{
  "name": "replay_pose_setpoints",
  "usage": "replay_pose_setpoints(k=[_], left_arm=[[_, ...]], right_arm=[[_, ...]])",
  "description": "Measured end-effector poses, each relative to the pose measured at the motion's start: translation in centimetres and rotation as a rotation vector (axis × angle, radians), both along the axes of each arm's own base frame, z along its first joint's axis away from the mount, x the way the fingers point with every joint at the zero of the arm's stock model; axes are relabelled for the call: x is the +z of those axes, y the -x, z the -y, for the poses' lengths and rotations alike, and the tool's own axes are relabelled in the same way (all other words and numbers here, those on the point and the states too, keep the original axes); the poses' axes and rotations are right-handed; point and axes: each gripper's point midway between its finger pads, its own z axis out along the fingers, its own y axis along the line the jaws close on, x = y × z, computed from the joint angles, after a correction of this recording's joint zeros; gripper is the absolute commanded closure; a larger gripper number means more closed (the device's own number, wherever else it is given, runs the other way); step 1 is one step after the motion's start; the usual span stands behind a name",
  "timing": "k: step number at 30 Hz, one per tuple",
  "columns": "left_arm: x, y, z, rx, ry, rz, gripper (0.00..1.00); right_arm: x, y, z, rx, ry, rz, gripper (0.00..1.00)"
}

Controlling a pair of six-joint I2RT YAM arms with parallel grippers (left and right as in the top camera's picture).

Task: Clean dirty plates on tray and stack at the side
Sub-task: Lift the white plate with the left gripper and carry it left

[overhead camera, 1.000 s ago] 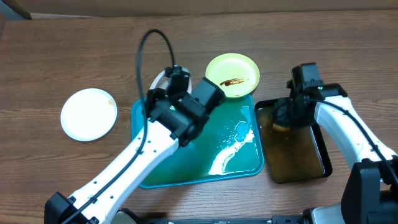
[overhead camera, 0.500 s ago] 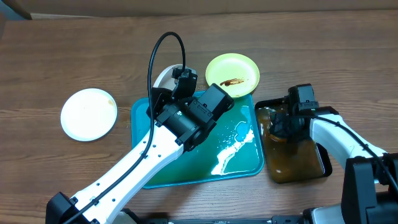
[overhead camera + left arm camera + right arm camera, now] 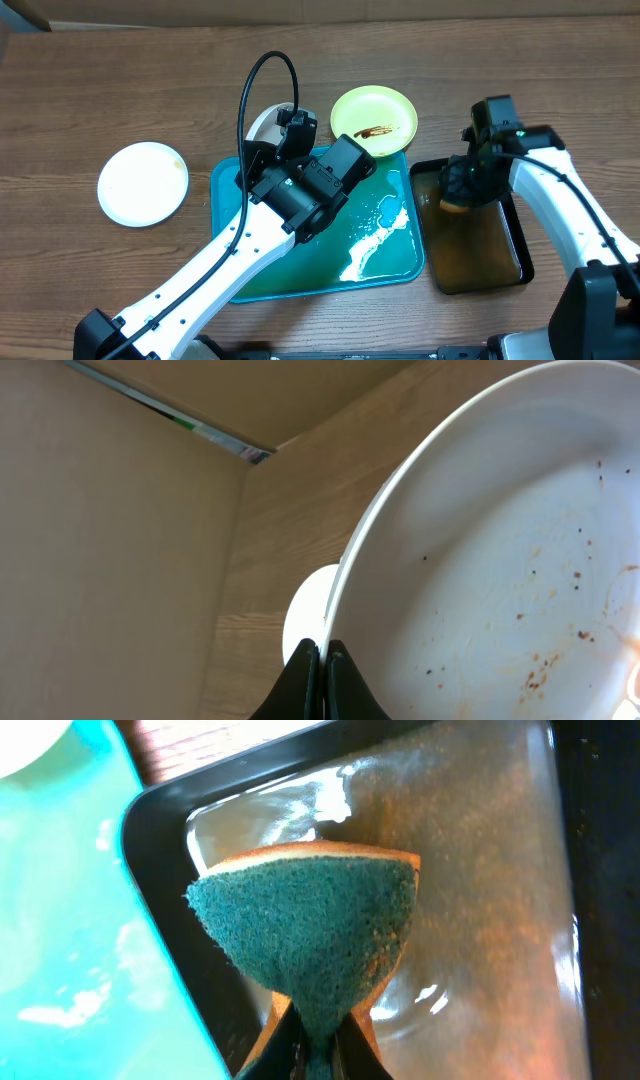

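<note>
- Far left: first white plate (image 3: 143,183) lies flat on the tabletop (image 3: 80,90), well apart from the teal tray (image 3: 385,255). It looks clean except for a faint tan mark on its rim.
- Left arm (image 3: 230,248) lies diagonally over the tray's left half and hides it. A black cable (image 3: 272,54) loops above.
- Left gripper (image 3: 323,658): jaws closed on the rim of a second white plate (image 3: 500,560), tilted, at the tray's far-left corner. Brown specks on its face.
- Tray's right half is wet, with white suds streaks.
- Green plate (image 3: 373,120), brown smear in its centre, overlaps the tray's far rim.
- Black tray (image 3: 500,255) holds brownish liquid and sits just beside the teal tray.
- Right gripper (image 3: 318,1038): jaws clamped on a sponge (image 3: 310,930) over the black tray's far-left part. Cannot tell if the sponge touches the liquid.
</note>
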Motion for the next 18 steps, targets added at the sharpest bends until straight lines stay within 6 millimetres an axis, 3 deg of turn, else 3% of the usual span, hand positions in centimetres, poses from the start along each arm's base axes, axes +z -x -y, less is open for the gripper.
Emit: replay_pose_setpoints(k=[6, 14, 18], left_arm=[[0.0, 0.0, 0.0, 0.0, 0.0, 0.0, 0.96], [0.0, 0.0, 0.0, 0.0, 0.001, 0.0, 0.96], [0.0, 0.0, 0.0, 0.0, 0.0, 0.0, 0.96]], right_arm=[[-1.1, 1.8, 0.1, 0.0, 0.004, -0.067, 0.96], [-6.6, 3.6, 0.3, -0.043, -0.004, -0.062, 0.96], [-8.3, 3.1, 0.1, -0.073, -0.026, 0.005, 0.96]])
